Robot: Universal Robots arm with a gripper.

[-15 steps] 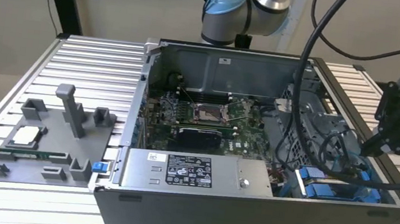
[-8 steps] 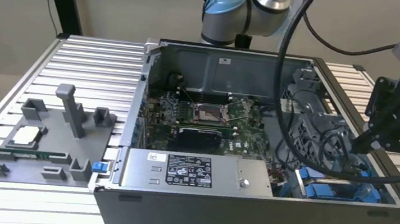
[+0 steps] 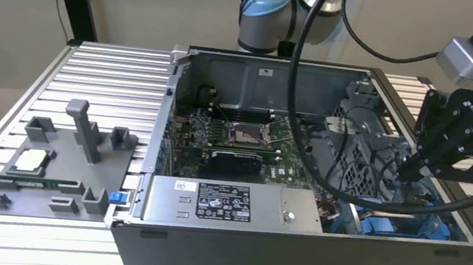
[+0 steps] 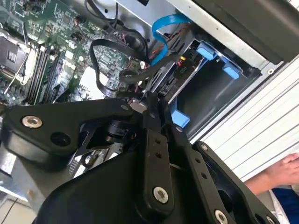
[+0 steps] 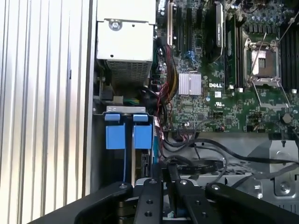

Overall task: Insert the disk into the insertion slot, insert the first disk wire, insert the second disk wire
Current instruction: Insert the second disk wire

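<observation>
Robotics lab, ribbed aluminium workbench (image 3: 101, 70), opened computer case (image 3: 295, 246) (parts exposed)

Gripper (image 5: 169, 184) fingers pressed close together, pinching a black wire (image 5: 196, 164) just beside the slot (image 5: 124, 114), blue tabs (image 5: 129, 135) showing, green board (image 5: 224, 98) and grey supply box (image 5: 126, 35) beyond

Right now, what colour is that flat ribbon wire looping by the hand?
Black ribbon wire, clearest in the second wrist view.
</observation>
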